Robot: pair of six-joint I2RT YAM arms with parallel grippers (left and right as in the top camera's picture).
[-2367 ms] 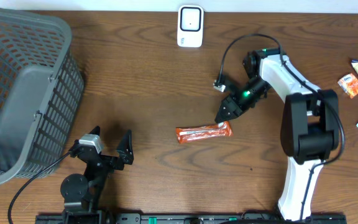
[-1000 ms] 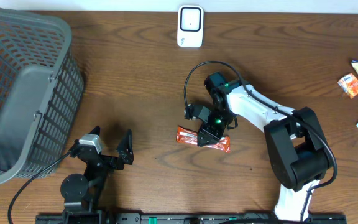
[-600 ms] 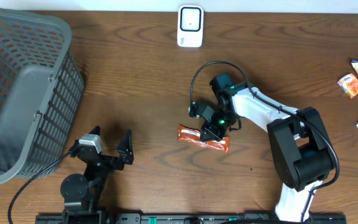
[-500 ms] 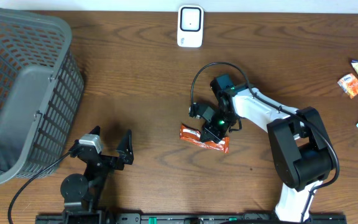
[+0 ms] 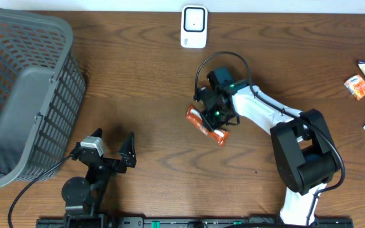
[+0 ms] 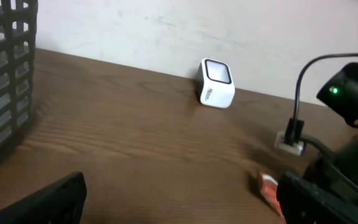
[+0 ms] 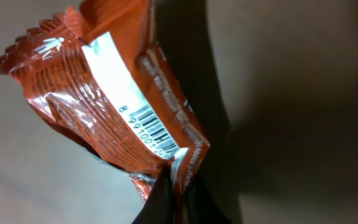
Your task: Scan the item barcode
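Fingers (image 6: 42, 202) of the left gripper (image 5: 111, 144) are seen spread wide and released at the near edge of the table (image 5: 157, 76), well above the wood, with that arm folded close to its base

Further out, at mid-table, the orange snack bar (image 5: 197, 119) is found, and it is gripped! Its long axis is laid on a diagonal in the overhead view: one crimped end is pointed up and left, the other down and right toward the right arm's base. The right gripper (image 5: 215, 118) is clenched on the wrapper, and from the right wrist view the dark fingertips (image 7: 166, 208) are seen pinched together on the lower seam. The barcode (image 7: 154, 127) is printed on a white strip and is turned toward that wrist camera, with the rest of the wrapper fanned up and to the left. Whether the bar is clear of the wood cannot be told

The right arm (image 5: 265, 111) is stretched from its base at the front right, reaching left and away across the table, its white link angled toward the centre and the wrist tipped down over the bar. A black cable (image 5: 217, 60) is looped just beyond the wrist

Farther back, the white scanner (image 5: 194, 26) is stood at the far edge, well apart from the bar. The grey basket (image 5: 18, 95) is set at the far left, and a few packets (image 5: 360, 85) are scattered at the right edge
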